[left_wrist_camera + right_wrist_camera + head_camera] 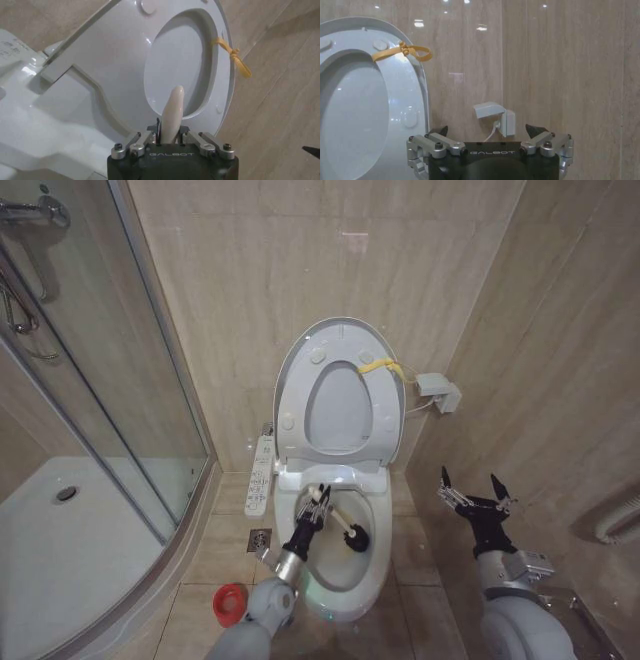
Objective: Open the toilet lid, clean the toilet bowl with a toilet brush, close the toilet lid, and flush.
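Head view: toilet lid (335, 340) raised against wall above toilet bowl (372, 565). Left gripper (318, 502) over bowl, fingers clamped on toilet brush (345, 530), bristle head inside bowl. Right gripper (476, 496) right of bowl, fingers apart.

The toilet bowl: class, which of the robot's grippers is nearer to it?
Left. The left gripper is over the toilet bowl, shut on the toilet brush; the right gripper hangs open beside it, near the wall.
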Tool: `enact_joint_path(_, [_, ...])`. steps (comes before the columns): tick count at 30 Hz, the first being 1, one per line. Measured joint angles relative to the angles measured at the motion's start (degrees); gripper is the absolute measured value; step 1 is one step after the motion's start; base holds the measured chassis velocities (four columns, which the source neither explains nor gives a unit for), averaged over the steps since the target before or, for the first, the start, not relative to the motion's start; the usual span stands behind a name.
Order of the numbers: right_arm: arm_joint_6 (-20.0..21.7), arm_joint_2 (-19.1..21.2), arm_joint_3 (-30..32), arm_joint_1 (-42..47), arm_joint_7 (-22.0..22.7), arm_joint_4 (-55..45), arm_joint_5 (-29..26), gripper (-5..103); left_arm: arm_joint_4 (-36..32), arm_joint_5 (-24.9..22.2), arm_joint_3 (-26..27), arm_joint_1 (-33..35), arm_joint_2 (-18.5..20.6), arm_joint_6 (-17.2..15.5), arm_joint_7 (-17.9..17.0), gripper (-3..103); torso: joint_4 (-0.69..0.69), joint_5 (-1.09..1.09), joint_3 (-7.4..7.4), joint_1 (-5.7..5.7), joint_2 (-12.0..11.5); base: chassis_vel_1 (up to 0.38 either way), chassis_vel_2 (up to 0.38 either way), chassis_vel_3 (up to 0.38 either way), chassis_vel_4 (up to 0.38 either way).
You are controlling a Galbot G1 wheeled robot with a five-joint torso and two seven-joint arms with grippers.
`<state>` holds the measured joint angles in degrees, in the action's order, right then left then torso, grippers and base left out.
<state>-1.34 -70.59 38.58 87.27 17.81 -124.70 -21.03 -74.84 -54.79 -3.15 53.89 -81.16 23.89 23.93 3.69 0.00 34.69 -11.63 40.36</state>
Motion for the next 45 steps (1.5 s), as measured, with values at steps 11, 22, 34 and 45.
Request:
enact_joint_path(11, [-0.04, 0.04, 0.03, 0.43, 0.00, -0.36, -0.02, 100, 9.16, 18.99, 2.46, -0.92, 0.32, 4.01, 0.49, 23, -0.06, 0.01, -0.01, 0.00, 0.01, 0.000, 0.000, 0.000, 0.000])
enact_joint_path(22, [0.05, 0.31, 0.22, 0.42, 0.05, -0.87, -0.35, 100, 4.87, 39.62, 4.07, 0.03, 0.57, 2.17, -10.01, 18, 0.04, -0.02, 0.01, 0.00, 0.00, 0.000, 0.000, 0.000, 0.000])
enact_joint_path(34, [-0.13, 0.19, 0.61, 0.62, -0.10, -0.35, -0.61, 100, 5.00, 11.84, 1.99, 0.81, -0.55, 4.43, -13.15, 18, -0.01, 0.01, 0.00, 0.00, 0.00, 0.000, 0.000, 0.000, 0.000])
enact_joint_path(45, [-0.43, 1.05, 1.36, 1.36, -0.37, -0.31, -1.27, 100, 3.29, -1.15, 1.44, -1.60, -6.76, 6.53, -12.05, 18, -0.02, 0.01, -0.01, 0.00, 0.00, 0.000, 0.000, 0.000, 0.000])
